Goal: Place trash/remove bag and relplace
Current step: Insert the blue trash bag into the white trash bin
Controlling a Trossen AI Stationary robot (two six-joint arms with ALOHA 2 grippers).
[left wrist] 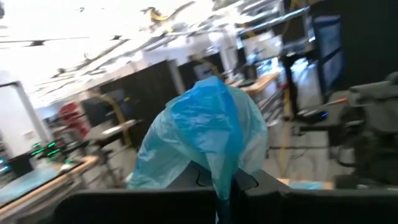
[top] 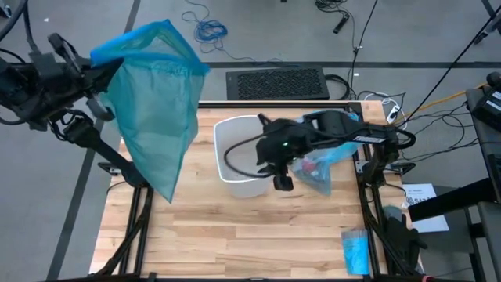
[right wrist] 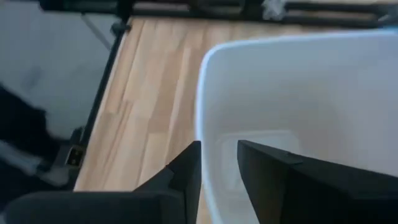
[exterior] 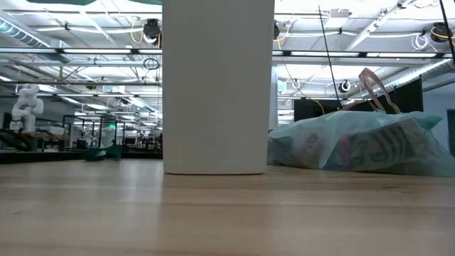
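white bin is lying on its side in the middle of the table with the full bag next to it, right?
Not quite: the white bin stands upright, not on its side. The low view shows its straight wall rising from the table, and the high view looks down into its open mouth. The rest holds: it is mid-table, with the full bag beside it.

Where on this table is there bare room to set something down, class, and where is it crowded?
Bare wood runs along the near edge of the table, in front of the white bin, and on the left below the hanging blue bag. The right side is crowded: filled bag, right gripper, and folded blue packet.
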